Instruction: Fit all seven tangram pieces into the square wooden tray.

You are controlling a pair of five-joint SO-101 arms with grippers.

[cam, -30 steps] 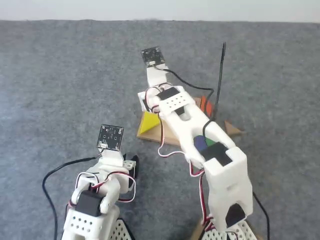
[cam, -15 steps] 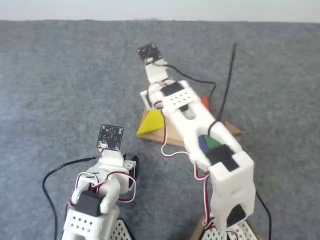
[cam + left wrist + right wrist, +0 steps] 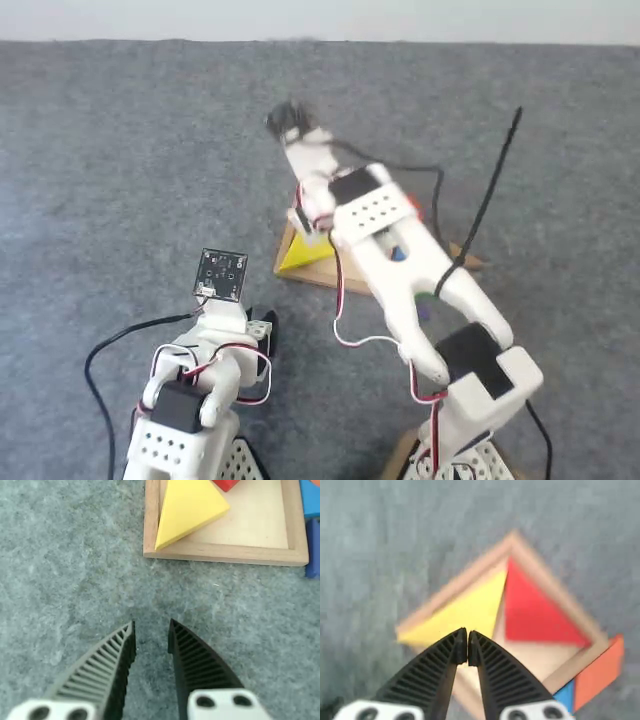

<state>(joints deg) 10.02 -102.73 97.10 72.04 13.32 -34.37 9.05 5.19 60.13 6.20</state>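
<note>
Right fingers (image 3: 462, 645) pinched together, empty, tips over large yellow triangle (image 3: 465, 607). One triangle corner rides over rim of wooden tray (image 3: 455, 589). Red triangle (image 3: 535, 615) flat inside, beyond tips. Left fingers (image 3: 122, 647) apart, empty, above tabletop (image 3: 60, 580), tray ahead. Likely step: seating yellow. Next: push corner down, inward.

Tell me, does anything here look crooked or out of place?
Yes. The yellow wooden triangle is not flat in the square wooden tray: one corner rides over the rim, so it sits tilted. A blue piece and an orange piece lie outside the tray.
</note>
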